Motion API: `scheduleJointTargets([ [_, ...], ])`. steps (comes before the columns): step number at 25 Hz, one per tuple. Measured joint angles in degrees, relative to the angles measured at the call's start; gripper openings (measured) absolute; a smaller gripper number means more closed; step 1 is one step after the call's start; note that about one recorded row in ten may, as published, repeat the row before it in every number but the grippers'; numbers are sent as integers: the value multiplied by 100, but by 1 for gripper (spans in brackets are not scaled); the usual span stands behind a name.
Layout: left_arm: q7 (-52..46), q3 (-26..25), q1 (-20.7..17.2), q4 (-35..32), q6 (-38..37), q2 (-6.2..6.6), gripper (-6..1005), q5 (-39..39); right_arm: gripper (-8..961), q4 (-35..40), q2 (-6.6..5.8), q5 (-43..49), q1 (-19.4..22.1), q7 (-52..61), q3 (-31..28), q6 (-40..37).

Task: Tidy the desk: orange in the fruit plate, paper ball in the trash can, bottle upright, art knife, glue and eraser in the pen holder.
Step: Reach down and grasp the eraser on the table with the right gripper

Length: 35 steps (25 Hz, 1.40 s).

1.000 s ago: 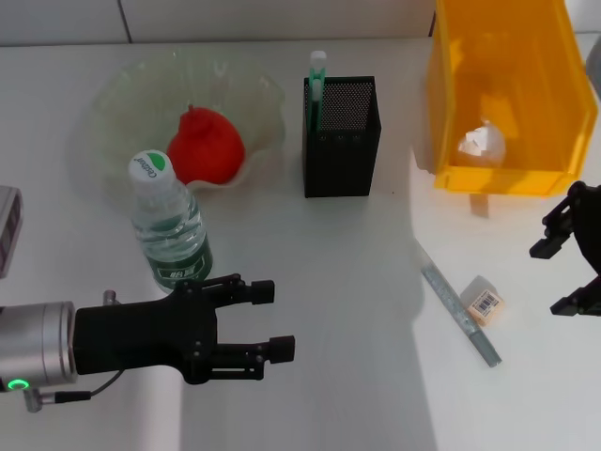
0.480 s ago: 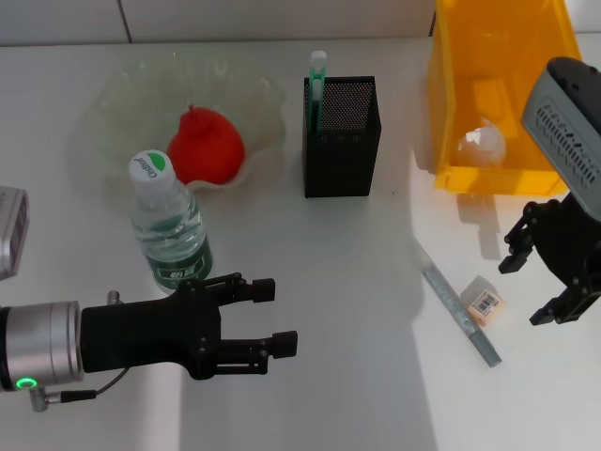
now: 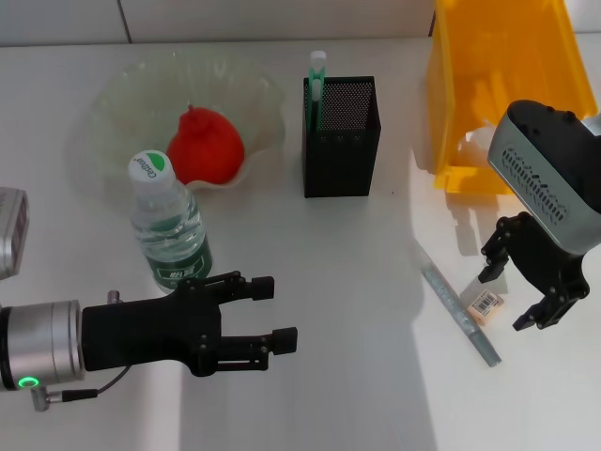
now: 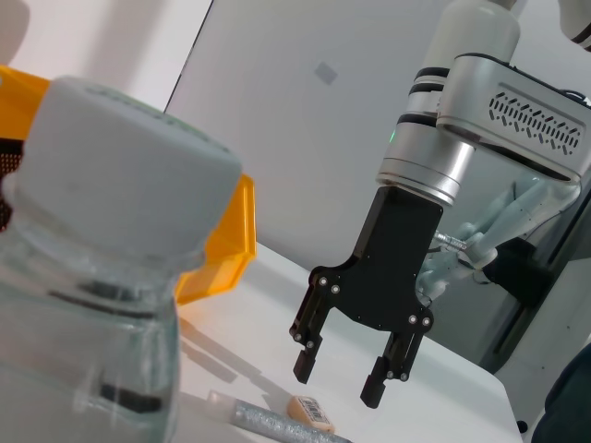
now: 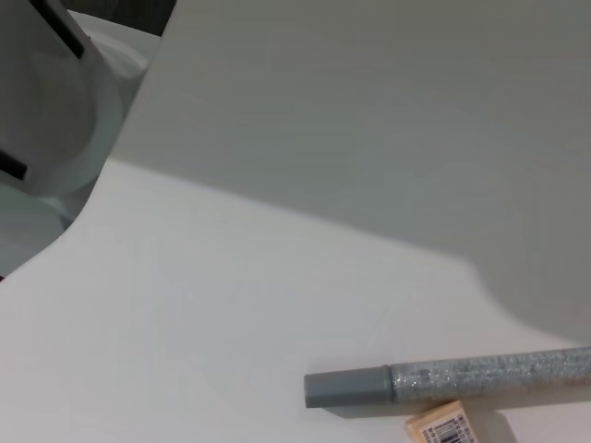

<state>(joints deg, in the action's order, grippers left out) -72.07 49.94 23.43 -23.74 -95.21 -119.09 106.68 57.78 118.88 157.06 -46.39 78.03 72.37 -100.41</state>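
Note:
The bottle stands upright near the front left; it fills the left side of the left wrist view. My left gripper is open and empty just to its right. The orange lies in the glass fruit plate. The black pen holder has a white-and-green stick in its corner. The grey art knife and the eraser lie on the table at the right. My right gripper is open just above the eraser, as the left wrist view shows.
The yellow trash bin stands at the back right, partly behind my right arm; its inside is mostly visible. A grey device sits at the left edge. The right wrist view shows the knife and eraser on the white table.
My right arm has swung in from the right edge, and its open gripper now hangs over the eraser. The left arm has hardly moved.

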Motion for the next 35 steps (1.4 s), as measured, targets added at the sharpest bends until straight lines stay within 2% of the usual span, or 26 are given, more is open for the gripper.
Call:
scheduleJointTargets([
  [9, 0, -19, -5, 7, 3, 0, 859, 0, 617, -200, 33, -48, -31, -136, 301, 405],
  [35, -139, 7, -33, 10, 3, 18, 859, 2, 567, -319, 65, -141, -110, -139, 635, 500],
])
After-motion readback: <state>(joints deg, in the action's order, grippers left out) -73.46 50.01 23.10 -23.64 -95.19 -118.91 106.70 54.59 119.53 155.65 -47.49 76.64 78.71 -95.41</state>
